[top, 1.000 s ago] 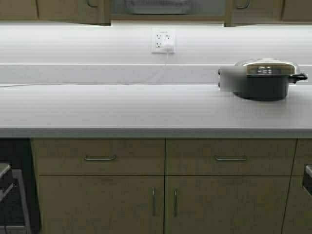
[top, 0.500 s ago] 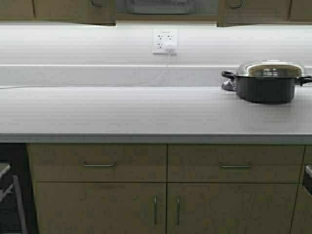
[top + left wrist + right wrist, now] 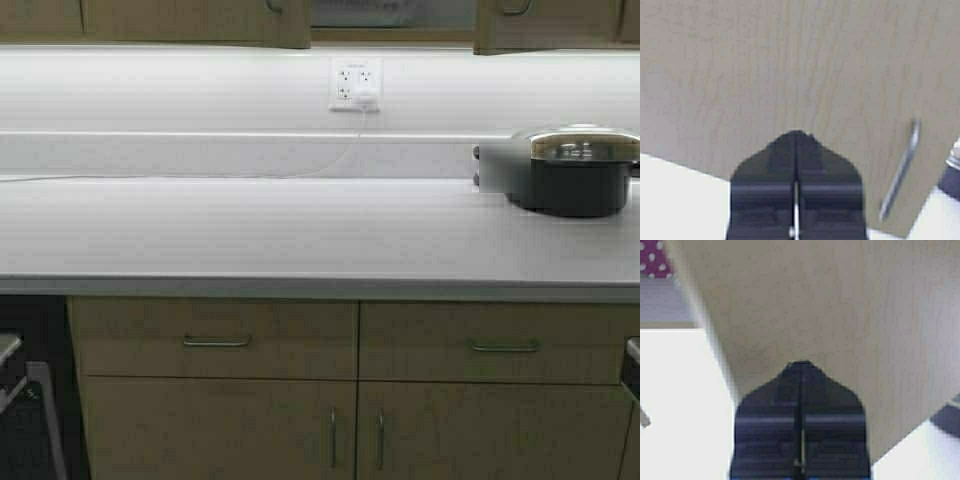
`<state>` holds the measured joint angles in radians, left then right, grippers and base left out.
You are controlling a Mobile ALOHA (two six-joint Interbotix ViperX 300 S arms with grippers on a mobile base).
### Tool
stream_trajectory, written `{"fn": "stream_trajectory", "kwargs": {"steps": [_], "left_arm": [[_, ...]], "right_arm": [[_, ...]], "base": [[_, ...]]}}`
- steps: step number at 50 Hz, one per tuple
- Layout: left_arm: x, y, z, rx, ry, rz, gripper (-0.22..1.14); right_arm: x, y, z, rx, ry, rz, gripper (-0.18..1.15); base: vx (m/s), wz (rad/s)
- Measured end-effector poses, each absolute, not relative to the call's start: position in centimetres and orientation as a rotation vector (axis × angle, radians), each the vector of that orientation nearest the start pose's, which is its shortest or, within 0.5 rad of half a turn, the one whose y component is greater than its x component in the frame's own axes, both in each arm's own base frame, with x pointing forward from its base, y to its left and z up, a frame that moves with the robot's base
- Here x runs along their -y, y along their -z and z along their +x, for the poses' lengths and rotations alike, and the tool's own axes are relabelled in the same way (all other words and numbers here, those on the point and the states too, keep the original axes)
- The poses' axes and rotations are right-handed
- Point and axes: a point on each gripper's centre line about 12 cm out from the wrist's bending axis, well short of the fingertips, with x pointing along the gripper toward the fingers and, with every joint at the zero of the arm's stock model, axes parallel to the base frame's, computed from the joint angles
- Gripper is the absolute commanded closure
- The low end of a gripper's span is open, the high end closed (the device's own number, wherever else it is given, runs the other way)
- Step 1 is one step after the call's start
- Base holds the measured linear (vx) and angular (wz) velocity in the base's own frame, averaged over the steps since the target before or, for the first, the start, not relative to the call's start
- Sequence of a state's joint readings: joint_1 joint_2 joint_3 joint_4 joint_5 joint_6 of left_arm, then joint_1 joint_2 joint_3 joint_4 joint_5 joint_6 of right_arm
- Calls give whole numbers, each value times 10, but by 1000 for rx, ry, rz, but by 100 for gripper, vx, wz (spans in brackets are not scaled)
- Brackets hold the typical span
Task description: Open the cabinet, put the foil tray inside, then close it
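Observation:
The cabinet hangs at the top edge of the high view; only the lower edges of its left door (image 3: 190, 20) and right door (image 3: 555, 20) show, each with a small curved handle. Between the doors is a dim grey gap (image 3: 392, 12); I cannot tell whether the foil tray is there. Neither gripper shows in the high view. In the left wrist view my left gripper (image 3: 796, 137) is shut and empty, facing a tan wood door (image 3: 765, 75) with a slim metal bar handle (image 3: 900, 175). In the right wrist view my right gripper (image 3: 801, 367) is shut and empty before a tan wood panel (image 3: 805, 300).
A dark pot with a steel lid (image 3: 575, 170) stands at the right of the white counter (image 3: 260, 225). A wall outlet (image 3: 355, 84) has a cord running left. Below are drawers (image 3: 215, 340) and base cabinet doors with vertical bar handles (image 3: 333, 437).
The robot has moved: the whole scene has shifted to the right and slightly down in the high view. The pot now sits nearer the right edge.

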<state>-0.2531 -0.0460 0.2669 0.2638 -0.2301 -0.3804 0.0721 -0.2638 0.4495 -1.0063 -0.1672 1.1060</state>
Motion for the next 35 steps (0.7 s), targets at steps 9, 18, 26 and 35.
{"fn": "stream_trajectory", "kwargs": {"steps": [9,18,26,35], "left_arm": [[113,-358,398,-1,332,-111,87],[111,-350,391,-16,336,-95,87],[113,-350,390,-15,343,-93,87],[113,-349,391,-18,343,-94,87]], "right_arm": [[-43,-363,357,-105,-210,103,90],[-45,-372,370,-85,-212,102,90],[-56,-380,423,-75,-230,119,90],[-69,-393,466,-46,-229,126,90]], "base": [[3,9],[3,8],[2,4],[3,2]]}}
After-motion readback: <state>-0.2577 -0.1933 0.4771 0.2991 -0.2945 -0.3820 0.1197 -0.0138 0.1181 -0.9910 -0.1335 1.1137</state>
